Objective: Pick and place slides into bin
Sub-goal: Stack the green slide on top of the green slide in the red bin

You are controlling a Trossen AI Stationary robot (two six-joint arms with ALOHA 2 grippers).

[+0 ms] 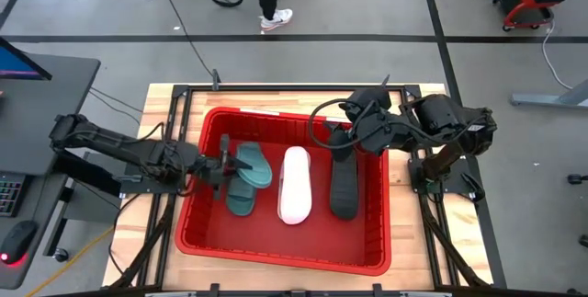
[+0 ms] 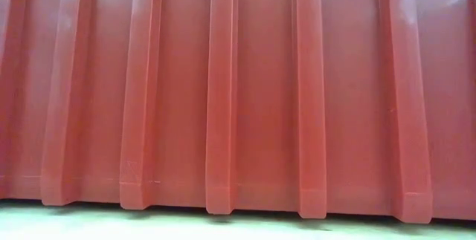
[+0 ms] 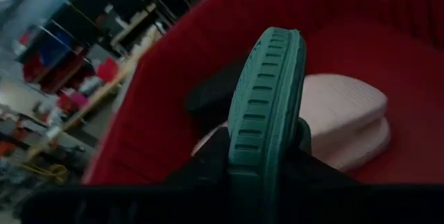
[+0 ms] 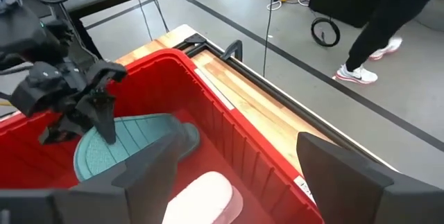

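The red bin (image 1: 280, 260) stands mid-table; its ribbed wall (image 2: 238, 84) fills the low view. Inside lie a white slide (image 1: 295, 185) and a black slide (image 1: 344, 187). Two teal shapes show at the bin's left: one (image 1: 241, 196) lies on the floor, and the other teal slide (image 1: 257, 165) is in my left gripper (image 1: 225, 166), which reaches in over the left wall and is shut on it. My right gripper (image 1: 342, 139) hovers open above the bin's far right, over the black slide's far end, touching nothing. My left gripper pinches the teal slide by its sole near one end (image 3: 267, 156), one finger (image 3: 208, 165) on each flat side. The fingers come nearly level from the table's left. The slide is tilted, broad face up, its ridged rim (image 3: 270, 78) toward the left wrist camera. Whether its far end rests on the bin floor, I cannot tell.
The bin covers most of the wooden table (image 1: 165, 104); narrow strips of tabletop remain along its left, right and far sides. A black frame rail (image 4: 229, 47) runs along the far edge. A person's legs (image 1: 271, 3) stand on the floor beyond the table.
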